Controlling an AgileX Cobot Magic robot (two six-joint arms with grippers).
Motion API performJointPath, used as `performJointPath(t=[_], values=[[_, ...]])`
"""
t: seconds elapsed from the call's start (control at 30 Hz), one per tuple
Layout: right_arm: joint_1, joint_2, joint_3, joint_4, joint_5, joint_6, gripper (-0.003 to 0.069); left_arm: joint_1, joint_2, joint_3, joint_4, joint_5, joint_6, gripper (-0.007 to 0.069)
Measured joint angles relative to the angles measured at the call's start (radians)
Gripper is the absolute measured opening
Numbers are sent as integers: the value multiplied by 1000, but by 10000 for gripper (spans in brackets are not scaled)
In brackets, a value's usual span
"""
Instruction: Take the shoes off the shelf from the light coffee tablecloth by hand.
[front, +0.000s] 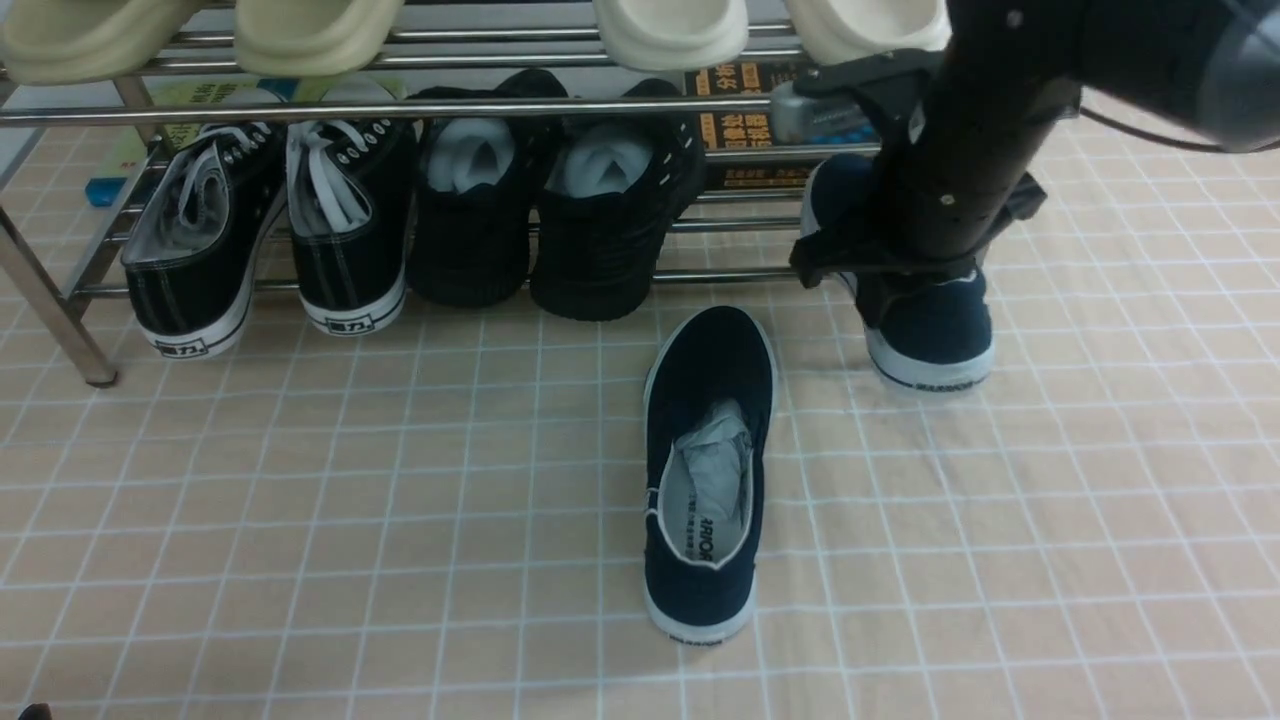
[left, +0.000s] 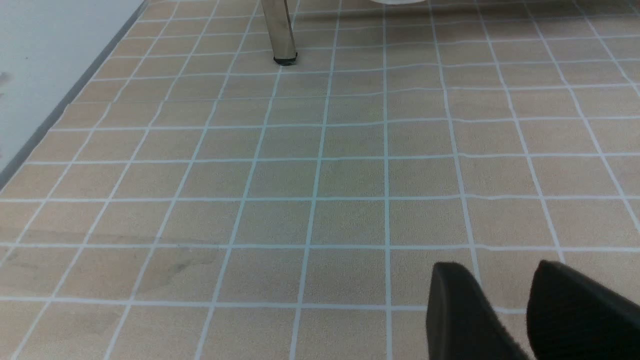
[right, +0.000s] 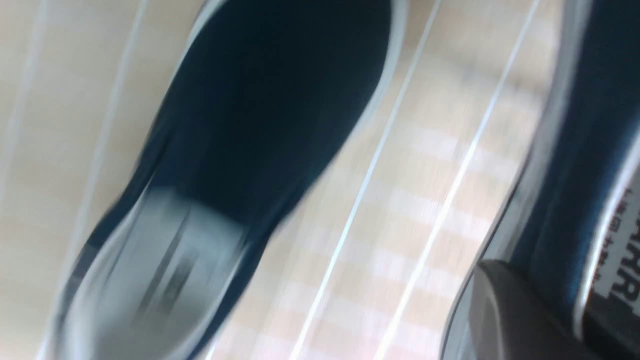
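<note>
1. Well to the left of the right gripper, at the near side: left gripper, tips a little apart, bare cloth showing between them, nothing held. The farther arm; looks like no part in this move.
2. Beyond the left gripper, toward its right: shelf, black lace-ups and black knit pair on the lower tier. All left of the right gripper, not targets.
3. Just left of the right gripper and nearer the robot: loose navy shoe, upright on the light coffee tablecloth, long axis running near to far, toe at the shelf. Off the shelf, done by the look of it.
4. At the right gripper: fingers clamped on the side wall of the second navy shoe, one outside, one inside. Long axis slants, toe away and leftward, heel nearer and rightward. Can't tell how much weight the cloth takes. Right arm is clearly nearer; next move likely draws the heel robotward and turns it parallel to its mate. Risk: a one-sided pinch may let it swing into the loose one.
</note>
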Motion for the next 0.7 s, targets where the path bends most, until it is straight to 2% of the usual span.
performJointPath(t=[0.13, 0.47, 0.7], values=[[2, -77, 29, 24, 19, -15, 17, 0, 0, 0, 1, -1, 0, 240], [2, -259, 399, 136, 14, -24, 17, -2, 0, 0, 2, -1, 0, 240], [2, -270, 531, 191, -118, -24, 17, -2, 0, 0, 2, -1, 0, 240]])
